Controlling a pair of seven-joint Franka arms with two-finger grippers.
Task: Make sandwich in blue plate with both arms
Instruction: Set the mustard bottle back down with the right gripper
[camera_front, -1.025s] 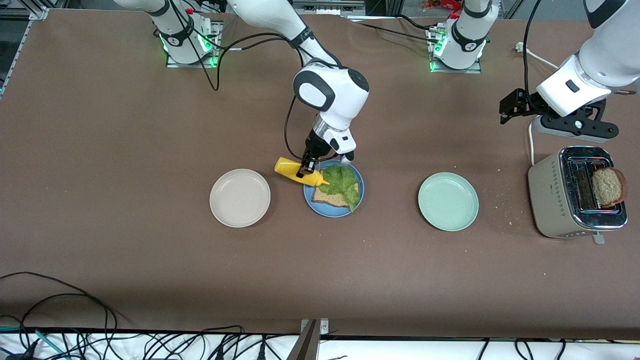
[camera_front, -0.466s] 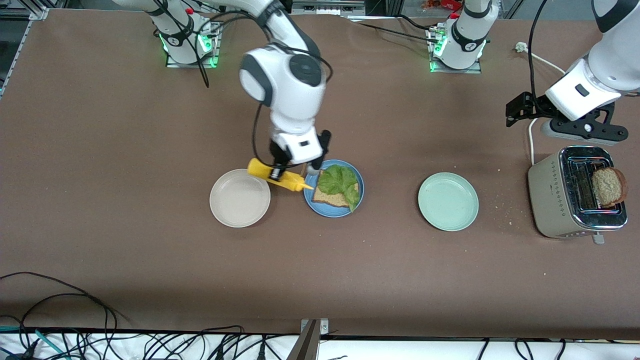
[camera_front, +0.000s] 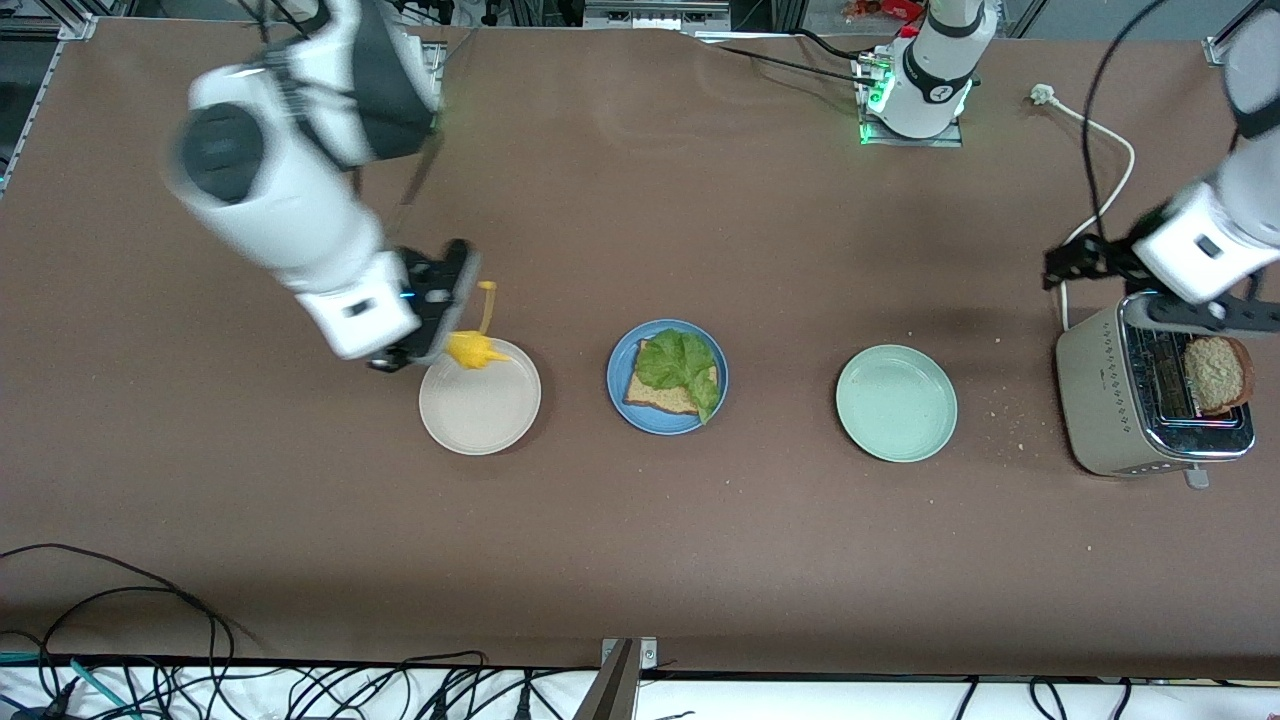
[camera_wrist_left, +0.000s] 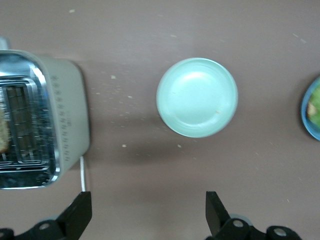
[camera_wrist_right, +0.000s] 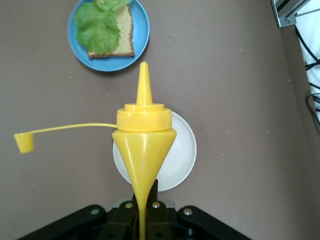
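Front view: right gripper clenched on a yellow mustard bottle over the beige plate; blue plate at its 3 o'clock holds bread slice and lettuce. Left gripper is above the toaster.

Left wrist view: fingers released, pale green plate below.

Right wrist view: bottle's nozzle points to 12 o'clock, cap dangling.

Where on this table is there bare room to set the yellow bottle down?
Bare patches: between the beige plate and the blue plate, between the blue plate and the pale green plate, and the wide strip nearer the front camera than all three. Crowded: the toaster end, under the open left pincer. The right pincer, holding the yellow bottle, is over the beige plate's edge.
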